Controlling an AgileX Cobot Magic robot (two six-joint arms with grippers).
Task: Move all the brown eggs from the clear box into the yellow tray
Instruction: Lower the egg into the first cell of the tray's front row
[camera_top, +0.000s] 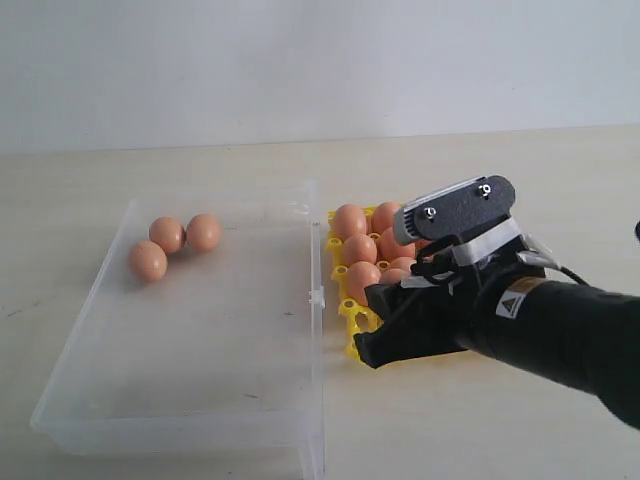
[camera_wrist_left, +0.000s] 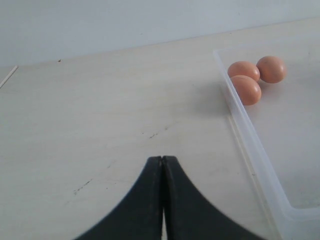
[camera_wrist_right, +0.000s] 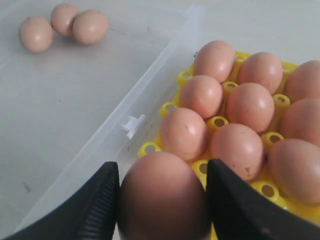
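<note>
Table, clear box w/ 3 eggs (clustered), yellow tray crowded

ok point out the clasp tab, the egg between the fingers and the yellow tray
clasp tab (camera_wrist_right: 133, 125): right wrist view, white middle
brown egg (camera_wrist_right: 164, 200): right wrist view, its near face
yellow tray (camera_wrist_right: 292, 209): right wrist view, bare edge

A pale, faintly grained table spreads out before me under soft, even light. At twelve o'clock a plain white wall meets its far edge. Faint dark scuffs fleck the tabletop.
</note>
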